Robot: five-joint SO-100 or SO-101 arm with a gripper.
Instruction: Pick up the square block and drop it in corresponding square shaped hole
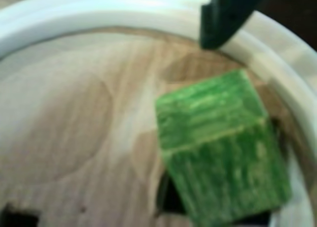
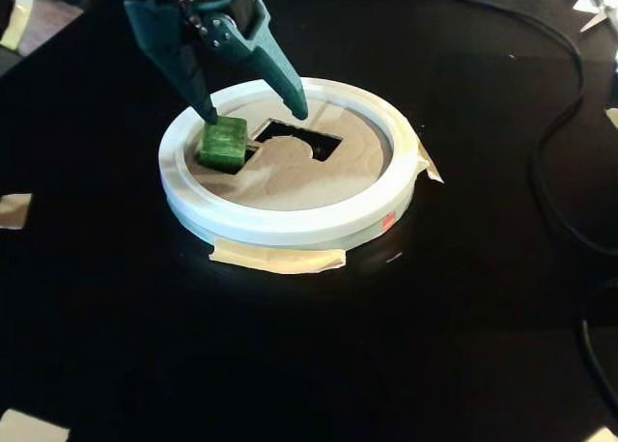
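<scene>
The claw point(image 2: 256, 112) is seen spread wide, its jaws apart and gripping nothing. Just below its left fingertip in the fixed view, the green square block point(image 2: 224, 142) is lodged tilted in a hole of the white-rimmed wooden sorter point(image 2: 290, 225), taped to the black counter point(image 2: 145, 317).

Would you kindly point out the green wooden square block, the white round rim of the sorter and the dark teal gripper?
green wooden square block point(image 2: 224, 141), fixed view, its top face.
white round rim of the sorter point(image 2: 290, 222), fixed view, near edge of the ring.
dark teal gripper point(image 2: 256, 111), fixed view, midway between its spread fingertips.
</scene>
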